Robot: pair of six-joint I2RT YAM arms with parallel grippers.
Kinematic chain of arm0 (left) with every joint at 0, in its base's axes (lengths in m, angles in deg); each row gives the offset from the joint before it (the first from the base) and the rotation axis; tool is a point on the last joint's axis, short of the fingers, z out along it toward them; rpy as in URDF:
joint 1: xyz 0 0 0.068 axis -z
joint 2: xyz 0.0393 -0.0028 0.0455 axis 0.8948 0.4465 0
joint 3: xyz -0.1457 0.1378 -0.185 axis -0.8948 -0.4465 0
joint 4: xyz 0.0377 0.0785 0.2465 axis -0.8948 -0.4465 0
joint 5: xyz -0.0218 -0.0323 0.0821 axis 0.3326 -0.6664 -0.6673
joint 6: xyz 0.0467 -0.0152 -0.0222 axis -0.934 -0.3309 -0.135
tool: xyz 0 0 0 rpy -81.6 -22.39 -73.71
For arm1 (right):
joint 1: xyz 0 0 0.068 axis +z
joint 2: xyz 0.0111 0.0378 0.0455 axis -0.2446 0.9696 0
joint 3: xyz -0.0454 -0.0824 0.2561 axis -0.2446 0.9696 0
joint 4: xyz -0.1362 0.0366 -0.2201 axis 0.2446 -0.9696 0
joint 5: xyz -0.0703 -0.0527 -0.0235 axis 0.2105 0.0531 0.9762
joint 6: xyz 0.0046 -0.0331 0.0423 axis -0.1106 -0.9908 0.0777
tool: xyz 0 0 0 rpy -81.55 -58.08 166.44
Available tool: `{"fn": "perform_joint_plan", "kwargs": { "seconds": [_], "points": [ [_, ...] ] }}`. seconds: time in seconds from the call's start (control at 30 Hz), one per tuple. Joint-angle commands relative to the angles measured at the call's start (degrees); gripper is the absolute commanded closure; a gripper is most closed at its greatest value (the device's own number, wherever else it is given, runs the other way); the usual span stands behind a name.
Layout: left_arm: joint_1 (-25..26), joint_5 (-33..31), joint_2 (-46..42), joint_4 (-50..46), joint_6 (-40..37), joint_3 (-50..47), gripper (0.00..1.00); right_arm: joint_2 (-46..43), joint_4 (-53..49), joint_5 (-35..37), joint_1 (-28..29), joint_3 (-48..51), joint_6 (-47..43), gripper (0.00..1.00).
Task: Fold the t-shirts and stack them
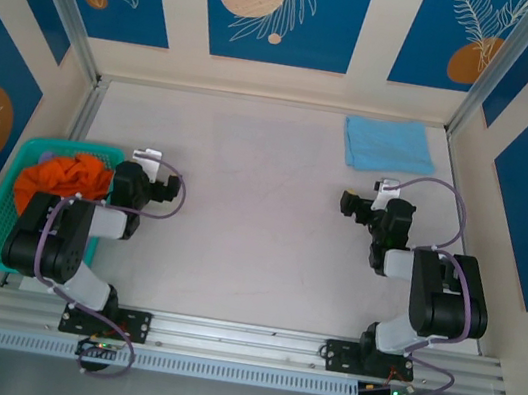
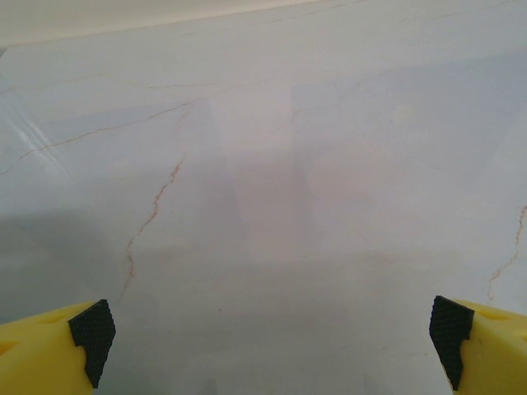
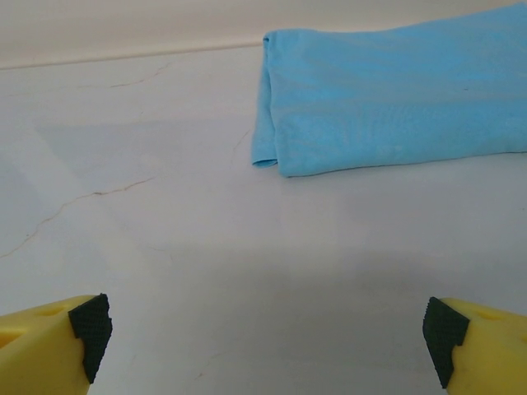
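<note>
A light sky-blue t-shirt [image 1: 387, 144] lies folded flat at the far right of the table; in the right wrist view this t-shirt [image 3: 395, 99] sits ahead and to the right of the fingers. My right gripper [image 1: 387, 187] hovers just short of it, open, and the gripper [image 3: 268, 341] has nothing between its yellow fingers [image 3: 49, 337]. Over bare table at the left, my left gripper [image 1: 149, 155] is open too, and the gripper [image 2: 268, 346] holds nothing between its black pads [image 2: 92, 333]. A crumpled orange garment [image 1: 65, 176] lies in the teal basket.
The teal mesh basket [image 1: 0, 214] stands at the table's left edge, partly under the left arm. Metal frame posts and patterned walls close in the table on three sides. A rail [image 1: 240, 341] runs along the near edge.
</note>
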Motion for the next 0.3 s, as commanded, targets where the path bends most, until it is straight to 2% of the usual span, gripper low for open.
{"fn": "perform_joint_plan", "kwargs": {
  "seconds": [0.0,0.27],
  "points": [
    [-0.36,0.86,0.39,2.12,0.24,0.16,0.00,-0.36,0.42,0.89,0.19,0.39,0.22,0.01],
    [-0.36,0.79,0.37,2.21,0.17,0.07,0.00,-0.42,-0.17,-0.63,-0.37,0.13,0.39,0.01]
  ]
}}
